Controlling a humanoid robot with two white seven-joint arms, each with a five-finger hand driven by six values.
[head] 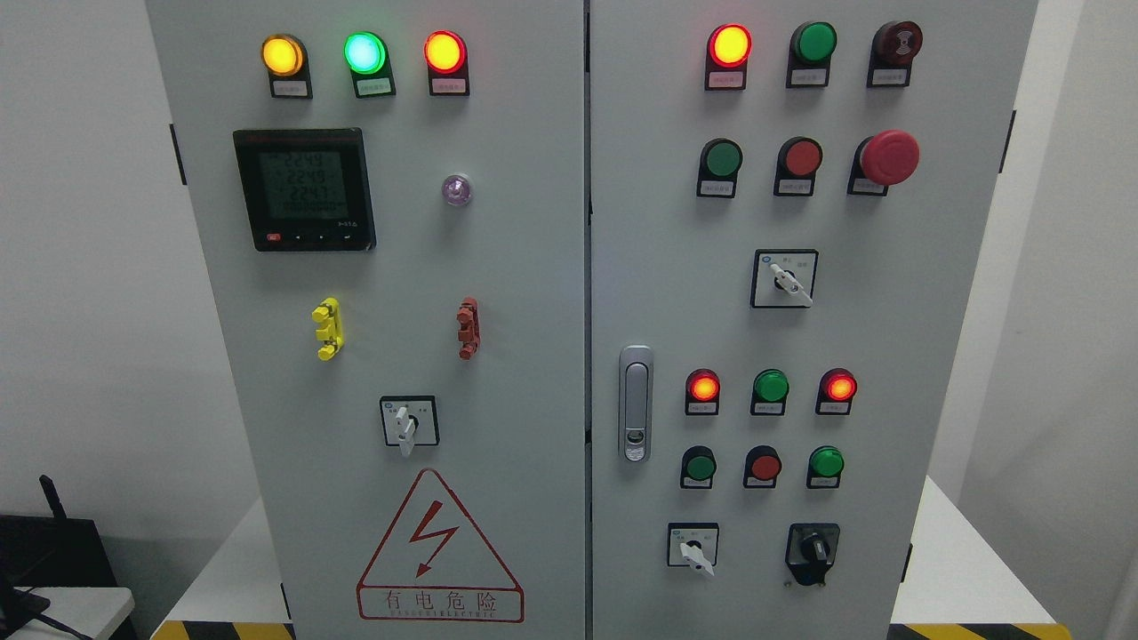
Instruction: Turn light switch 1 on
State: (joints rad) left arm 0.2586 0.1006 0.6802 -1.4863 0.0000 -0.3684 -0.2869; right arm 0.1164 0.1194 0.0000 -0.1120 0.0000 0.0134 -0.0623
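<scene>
Below selector, warning triangle (440, 548): "有电危险"

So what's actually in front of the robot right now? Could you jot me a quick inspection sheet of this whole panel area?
Surface: grey metal two-door electrical cabinet, doors closed, silver latch handle on the right door.
Job's things: three white-handled rotary selector switches, plus a black rotary knob; which one is switch 1 cannot be told, labels too small.
Clutter: nothing seen on the cabinet face.
Hands: neither robot hand in view.
Cables: a black cable at lower left.
Surroundings: lit yellow, green and red indicator lamps, digital meter display, red mushroom emergency button, red lightning warning triangle, white walls, yellow-black floor tape.
</scene>
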